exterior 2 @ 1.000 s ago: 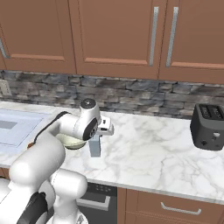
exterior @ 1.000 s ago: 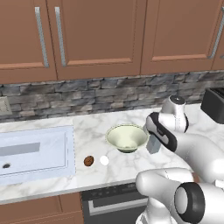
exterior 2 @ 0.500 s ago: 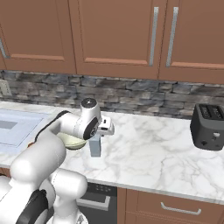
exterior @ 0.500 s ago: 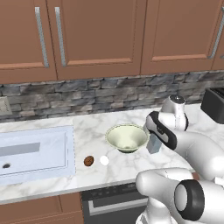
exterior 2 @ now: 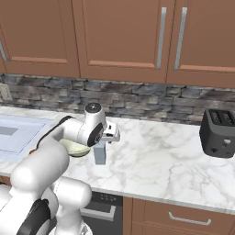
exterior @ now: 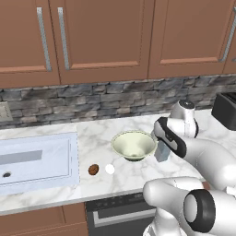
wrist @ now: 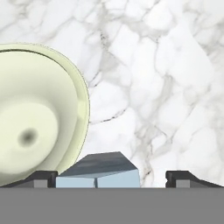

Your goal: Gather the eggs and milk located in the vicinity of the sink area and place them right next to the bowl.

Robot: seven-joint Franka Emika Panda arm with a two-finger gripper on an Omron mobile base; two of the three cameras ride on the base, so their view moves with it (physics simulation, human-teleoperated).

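Standing upright, the milk [exterior 2: 100, 153] sits beside the bowl [exterior: 133, 144].

Since the earlier pictures, the gripper [wrist: 111, 178] has been opened: in the hand view its finger tips [wrist: 180, 177] are now spread wide, with a clear gap seen between the right tip and the milk carton [wrist: 99, 172]. The left tip is seen just beside the carton's other edge. The carton is left standing upright on the marble counter [exterior 2: 160, 158], just beside the bowl [exterior: 134, 145], no longer clamped.
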